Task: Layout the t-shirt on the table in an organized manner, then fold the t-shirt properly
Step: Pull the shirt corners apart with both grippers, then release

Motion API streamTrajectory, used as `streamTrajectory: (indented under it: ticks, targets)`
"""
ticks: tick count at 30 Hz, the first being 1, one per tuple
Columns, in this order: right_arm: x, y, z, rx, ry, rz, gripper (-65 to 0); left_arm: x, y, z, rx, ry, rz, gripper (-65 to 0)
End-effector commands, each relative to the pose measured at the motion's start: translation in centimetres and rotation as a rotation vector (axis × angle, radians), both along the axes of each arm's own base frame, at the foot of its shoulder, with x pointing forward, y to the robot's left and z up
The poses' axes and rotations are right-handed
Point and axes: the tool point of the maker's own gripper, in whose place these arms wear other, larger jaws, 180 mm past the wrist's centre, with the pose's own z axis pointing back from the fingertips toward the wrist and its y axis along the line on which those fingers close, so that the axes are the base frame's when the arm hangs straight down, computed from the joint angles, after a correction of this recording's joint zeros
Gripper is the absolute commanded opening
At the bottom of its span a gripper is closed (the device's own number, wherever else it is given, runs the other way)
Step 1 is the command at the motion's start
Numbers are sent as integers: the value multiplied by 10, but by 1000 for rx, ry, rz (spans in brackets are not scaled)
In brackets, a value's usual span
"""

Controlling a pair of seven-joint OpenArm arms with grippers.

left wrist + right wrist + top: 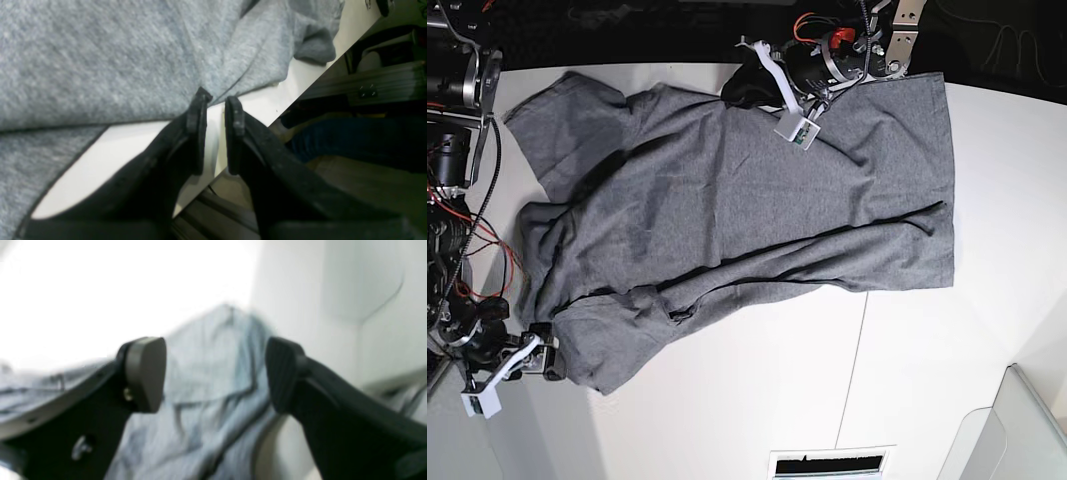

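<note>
Left wrist view: the left gripper (216,101) is seen at the near edge of the table (110,156), its two dark fingers (196,133) set a narrow gap apart. One fingertip touches the hem of the shirt (100,60); white tabletop shows through the gap, and no cloth is seen pinched between the fingers. The grey shirt fills the upper and left part of the view, with a folded lump of it near the table's corner. Beyond the table edge, a dim floor and metal framing are seen.

Right wrist view: the picture is blurred. The right gripper (215,373) is seen with its pads (146,373) spread wide and nothing between them. Rumpled shirt (213,386) cloth lies beyond the gap, on a bright white surface.

Base view: the shirt (747,210) is spread across the upper half of the table (757,400), largely flat but creased, with a long fold running across its lower part and bunched cloth at the lower left. The right gripper (549,352) is seen at the lower left, just beside the shirt's bunched corner. The left gripper (762,85) is seen at the top edge, over the shirt's upper hem. A pale bin (1017,430) sits at the lower right corner, and a dark seam runs down the tabletop.
</note>
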Motion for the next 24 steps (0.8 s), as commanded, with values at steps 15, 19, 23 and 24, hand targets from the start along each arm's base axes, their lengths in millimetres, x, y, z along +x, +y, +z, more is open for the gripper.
streamTrajectory:
  ticks: [15,19,23,24]
  targets:
    - [-136,-37,-69,217,213,-47,-203,20,78,74,112,-205,0,-514]
    - [-177,-41,-94,178,300,-41,-203,35,131,94,128,-239,159,-513]
    - [-211,-42,-115,162,379,-47,-203,41,194,106,185,-261,325,-458]
    - [-219,-42,-120,161,399,-48,-203,39,208,110,190,-260,361,-434]
